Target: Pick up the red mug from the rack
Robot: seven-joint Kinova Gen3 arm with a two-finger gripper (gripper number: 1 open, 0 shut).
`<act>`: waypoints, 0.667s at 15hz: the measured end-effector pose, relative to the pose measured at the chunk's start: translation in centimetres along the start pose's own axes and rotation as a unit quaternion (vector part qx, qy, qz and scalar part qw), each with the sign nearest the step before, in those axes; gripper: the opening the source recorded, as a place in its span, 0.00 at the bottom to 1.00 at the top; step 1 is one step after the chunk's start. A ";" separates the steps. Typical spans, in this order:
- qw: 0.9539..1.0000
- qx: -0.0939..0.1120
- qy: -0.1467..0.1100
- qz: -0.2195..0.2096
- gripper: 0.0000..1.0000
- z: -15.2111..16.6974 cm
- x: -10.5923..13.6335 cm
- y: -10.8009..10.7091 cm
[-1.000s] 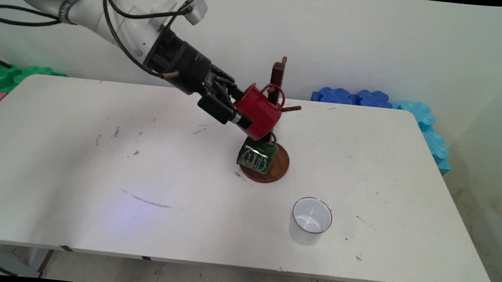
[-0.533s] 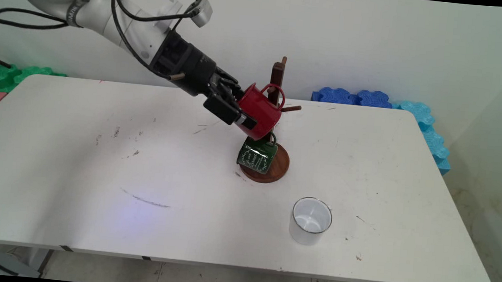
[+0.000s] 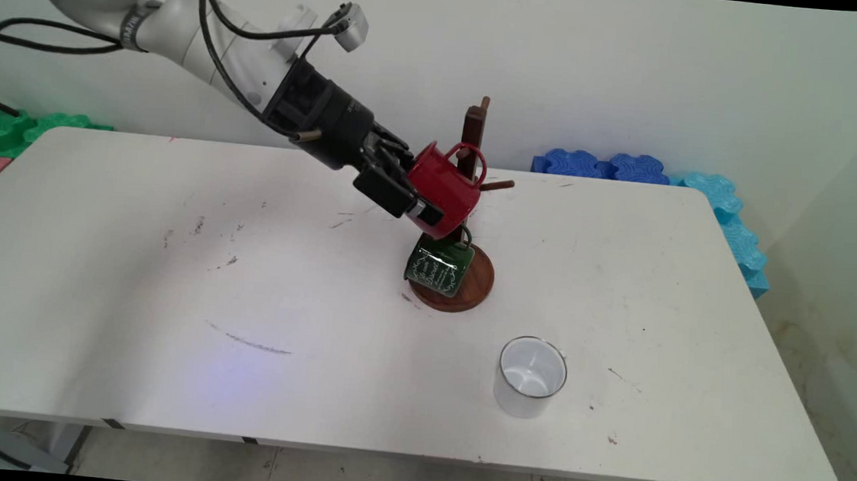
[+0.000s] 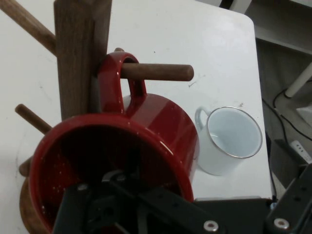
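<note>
Behind red mug [image 3: 444, 188], gripper [image 3: 409, 193] partly hidden

three mugs total: one red mug [image 3: 444, 190], one green mug [image 3: 438, 266], one white mug [image 3: 530, 376]. one wooden mug tree [image 3: 472, 133].

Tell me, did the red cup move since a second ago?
No. The red cup sits at the same spot against the wooden mug stand, its handle looped on a peg; only the arm and gripper shifted right.

The arm [image 3: 208, 32] slants down rightward, its gripper [image 3: 402, 192] (black) wide open.
</note>
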 end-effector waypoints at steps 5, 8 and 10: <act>1.000 0.000 -0.002 -0.008 1.00 0.2 0.2 0.1; 1.000 -0.001 -0.003 -0.012 1.00 0.5 0.2 0.1; 1.000 -0.001 -0.003 -0.013 0.00 0.6 0.3 0.0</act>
